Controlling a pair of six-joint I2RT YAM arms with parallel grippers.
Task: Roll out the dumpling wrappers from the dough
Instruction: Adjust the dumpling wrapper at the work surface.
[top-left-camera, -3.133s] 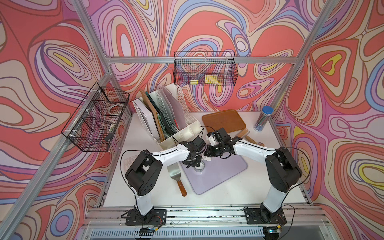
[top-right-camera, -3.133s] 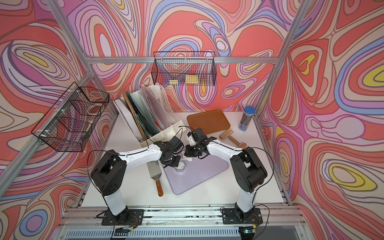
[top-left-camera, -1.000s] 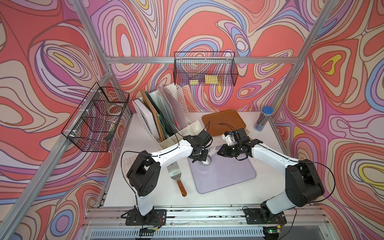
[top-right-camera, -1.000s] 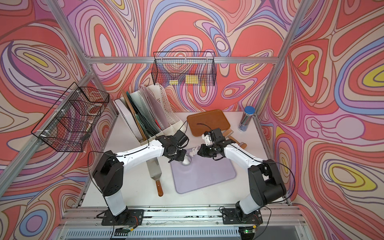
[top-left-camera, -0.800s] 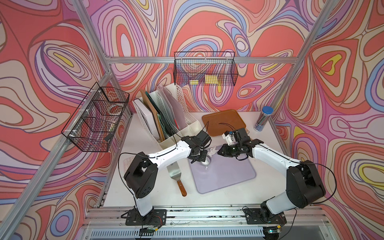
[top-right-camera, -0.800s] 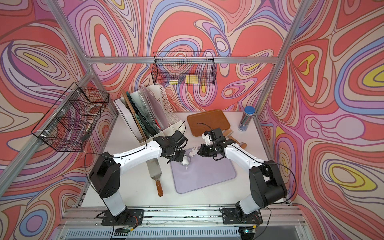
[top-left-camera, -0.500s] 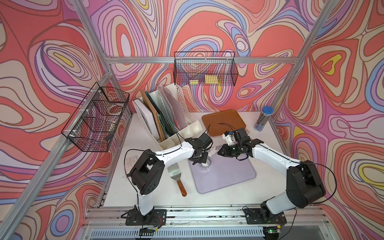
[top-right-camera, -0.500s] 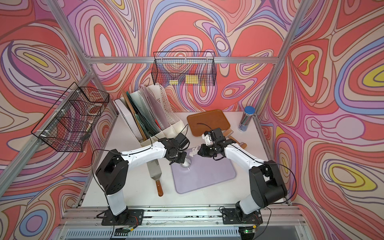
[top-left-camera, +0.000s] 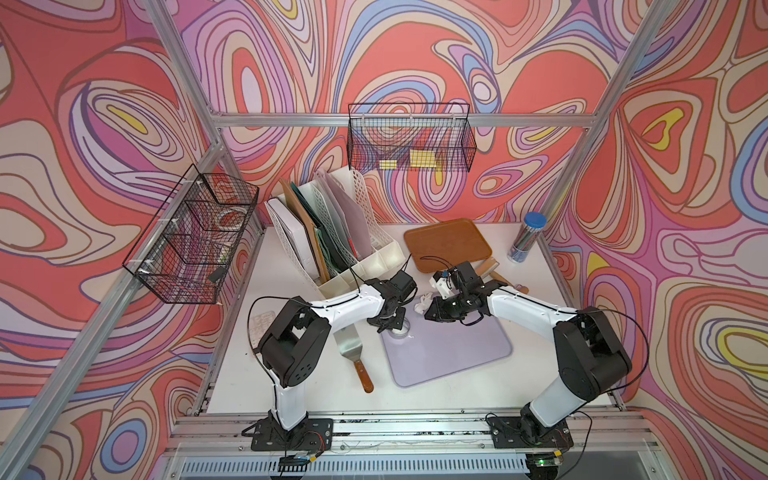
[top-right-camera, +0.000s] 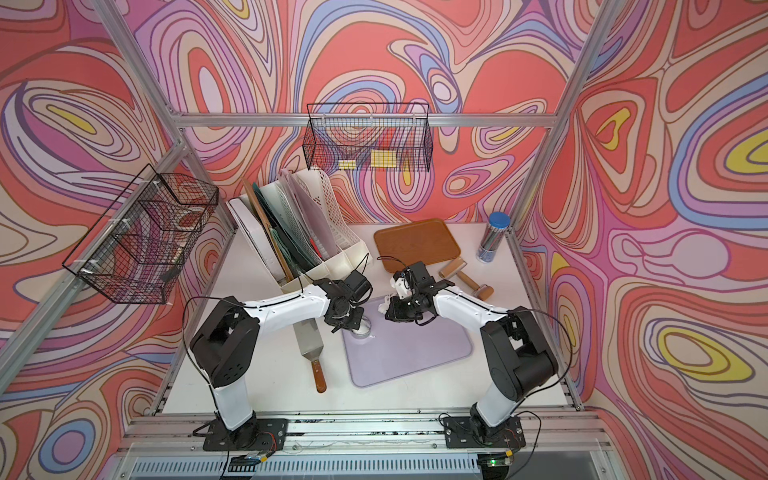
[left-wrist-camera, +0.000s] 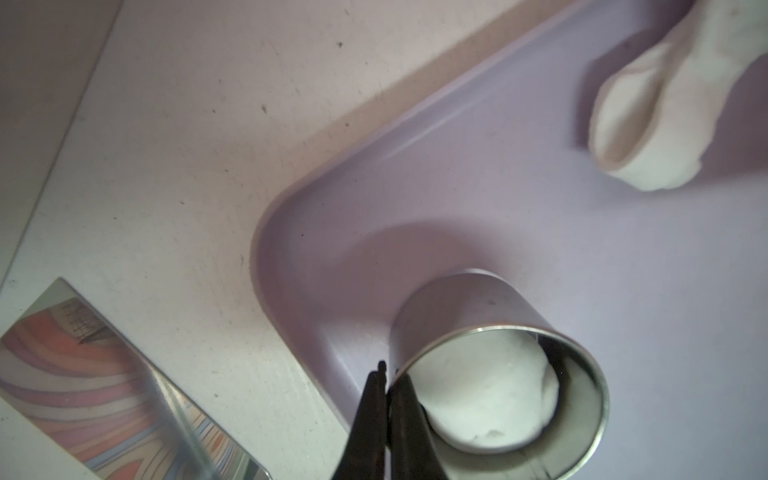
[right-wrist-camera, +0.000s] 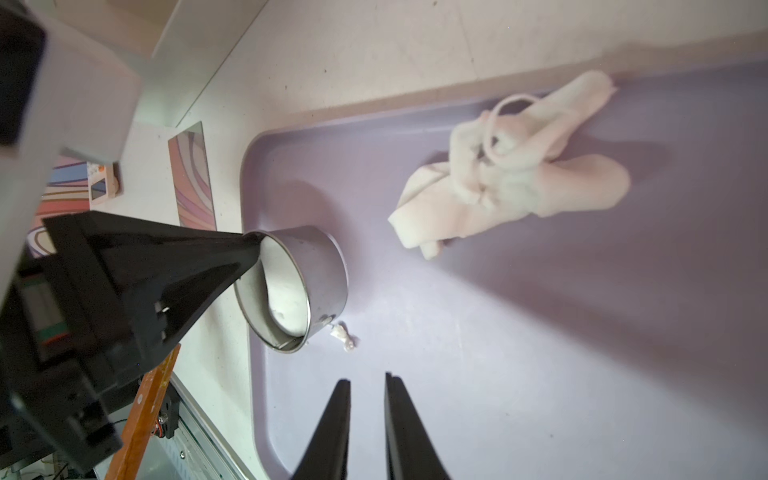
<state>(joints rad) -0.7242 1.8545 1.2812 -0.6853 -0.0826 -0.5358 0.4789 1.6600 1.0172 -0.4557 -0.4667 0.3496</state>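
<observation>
The left gripper (left-wrist-camera: 384, 374) has its two thin black fingers pressed together on the wall of a ring (left-wrist-camera: 469, 307), one finger inside the rim and one outside. The ring is a short band of smooth, shiny steel with a rolled lip, standing on end. Inside it lies a thick, rounded, matte white lump of dough.

The right gripper (right-wrist-camera: 368, 380) hangs over the mat (right-wrist-camera: 540, 332) with its black, tapering fingers a narrow gap apart and nothing between them.

In both top views the ring (top-left-camera: 400, 328) sits at the upper left corner of the mat (top-right-camera: 415, 353), just left of the frame's centre. The mat is a pale lilac rectangle with rounded corners and a low raised edge.

Near its upper edge lies a scrap (right-wrist-camera: 511, 174) of soft, off-white dough, ragged, folded and crumpled, with a thin loop curling off it. A tiny crumb (right-wrist-camera: 344, 334) lies just beside the ring.

Left of the mat on the white table (top-left-camera: 436, 395) rests a spatula (top-left-camera: 348, 340) with a mirror-bright flat blade and a wooden handle. Toward the upper right of centre are a brown tray (top-left-camera: 446, 243) with rounded corners and a wooden roller (top-right-camera: 453, 266).
</observation>
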